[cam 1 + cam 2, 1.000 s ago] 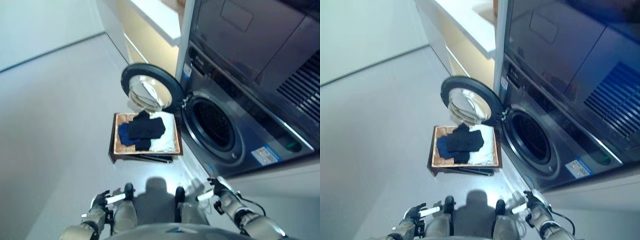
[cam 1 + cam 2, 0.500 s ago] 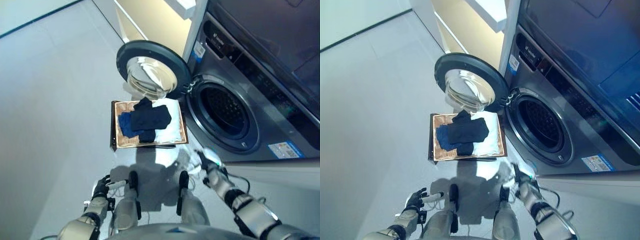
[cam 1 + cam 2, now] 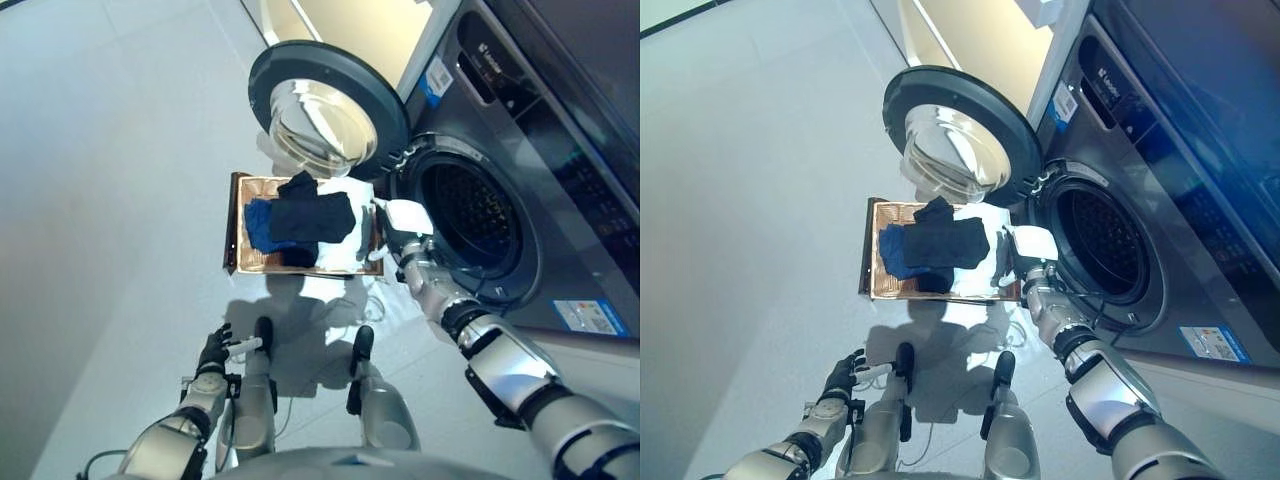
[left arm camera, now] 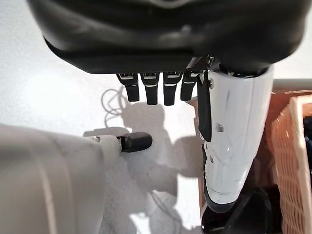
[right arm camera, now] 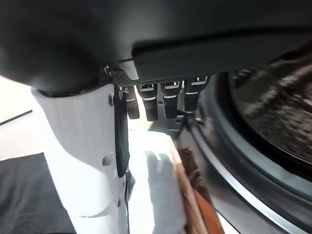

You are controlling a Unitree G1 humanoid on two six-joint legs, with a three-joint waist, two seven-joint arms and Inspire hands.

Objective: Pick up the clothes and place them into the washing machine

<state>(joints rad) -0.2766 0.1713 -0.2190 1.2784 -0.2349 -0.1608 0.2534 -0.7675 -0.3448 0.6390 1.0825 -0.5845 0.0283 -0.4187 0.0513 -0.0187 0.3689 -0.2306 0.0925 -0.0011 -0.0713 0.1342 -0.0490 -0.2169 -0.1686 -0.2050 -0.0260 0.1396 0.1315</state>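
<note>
Two robot hands: both in view, neither holding anything.
Right robot hand (image 3: 397,232): reached forward beside the right edge of the basket, between the basket and the washer's opening; its white thumb cover stands out, and in the right wrist view the fingers (image 5: 157,101) hang straight and relaxed with nothing between them and the thumb.
Left robot hand (image 3: 213,352): low, well back from the basket, over the floor; in the left wrist view its fingers (image 4: 151,89) are straight and loose, empty.
Clothes: a dark navy garment (image 3: 312,218) lies on top of the pile, spread across the middle; a blue piece (image 3: 258,224) shows under it on the left side; a white cloth (image 3: 354,250) lies beneath on the right side, next to the right robot hand.
Basket (image 3: 241,230): a shallow woven tray, tan inside with a dark outer wall, standing on the floor in front of the washer and below the open door.
Washing machine (image 3: 530,180): dark grey front loader on the right; its drum (image 3: 475,212) is open, and nothing shows on the part of it that can be seen.
Door (image 3: 325,112): round, swung fully open to the left of the opening, its glass bowl facing out, just behind the basket.
Floor (image 3: 120,170): pale grey.
</note>
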